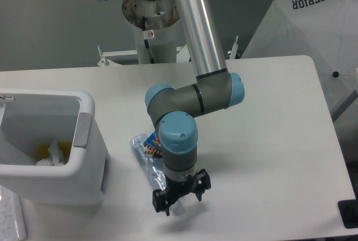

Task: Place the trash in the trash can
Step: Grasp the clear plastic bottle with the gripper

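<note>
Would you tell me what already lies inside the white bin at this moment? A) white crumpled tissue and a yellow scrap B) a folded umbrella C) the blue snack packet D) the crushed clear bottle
A: inside the trash can lie a white tissue and a yellow scrap; the bottle and snack packet lie on the table.

White table (268,140) w/ rounded corners. On it: white trash can (84,162) at near left; crushed clear bottle (146,165) and blue snack packet (151,143) touching, near centre.
</note>
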